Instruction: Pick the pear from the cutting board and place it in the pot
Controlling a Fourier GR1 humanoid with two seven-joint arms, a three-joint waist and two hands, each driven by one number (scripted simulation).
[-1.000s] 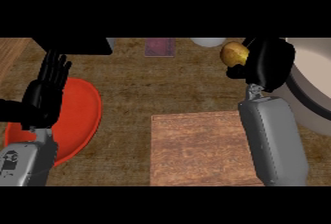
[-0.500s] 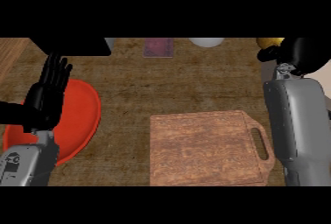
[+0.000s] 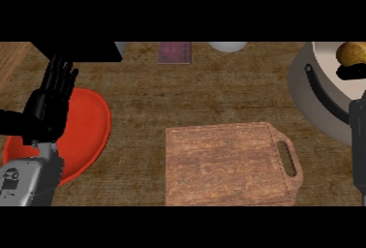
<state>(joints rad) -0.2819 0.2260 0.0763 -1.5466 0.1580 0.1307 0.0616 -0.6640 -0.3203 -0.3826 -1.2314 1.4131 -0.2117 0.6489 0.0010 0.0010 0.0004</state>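
Pear (image 3: 350, 52): carried rightward off the board (image 3: 229, 164), now over the pot's (image 3: 300, 92) mouth. Right hand (image 3: 352, 72): mostly out of view; grasp I cannot tell. Left hand (image 3: 50, 99): relaxed, resting at left. Release remains, I judge.

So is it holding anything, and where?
Seemingly the yellow-brown pear, by its near side, in the right hand over the grey pot; the grip is cut off. The left hand holds nothing.
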